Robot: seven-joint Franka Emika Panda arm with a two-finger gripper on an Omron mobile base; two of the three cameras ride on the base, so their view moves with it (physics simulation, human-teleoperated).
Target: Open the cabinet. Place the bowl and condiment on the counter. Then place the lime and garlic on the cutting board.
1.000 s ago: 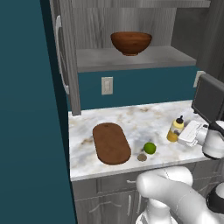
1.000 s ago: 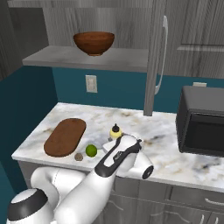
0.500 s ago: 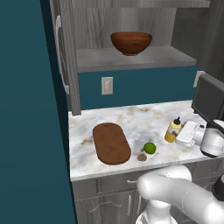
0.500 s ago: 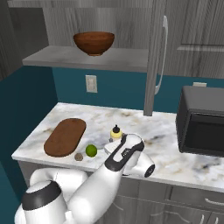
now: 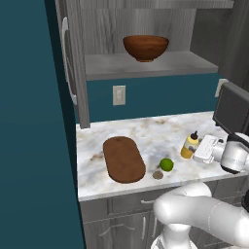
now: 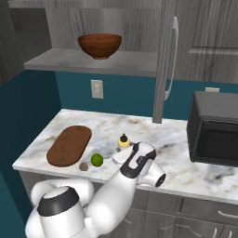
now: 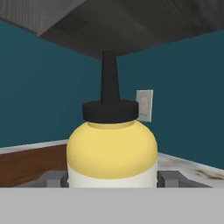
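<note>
On the left, the cabinet (image 5: pixel 73 63) stands open, its door swung out, and the bowl (image 5: pixel 145 47) sits on the grey shelf inside, well above the counter (image 5: pixel 146 129). Below it on the marble lies the cutting board (image 5: pixel 123 158), bare. Just off its right end rests the garlic (image 5: pixel 157 175), and right beside that the lime (image 5: pixel 167 164), both on the counter and not on the board. Further right is the condiment (image 5: pixel 189 145), held in my gripper. My gripper (image 5: pixel 200 150) is level with the bottle, and my fingers (image 7: pixel 171 178) sit spread on either side of its yellow body, holding it. Behind the bottle's black cap, I see a wall outlet (image 7: pixel 145 105) on the teal wall
</note>
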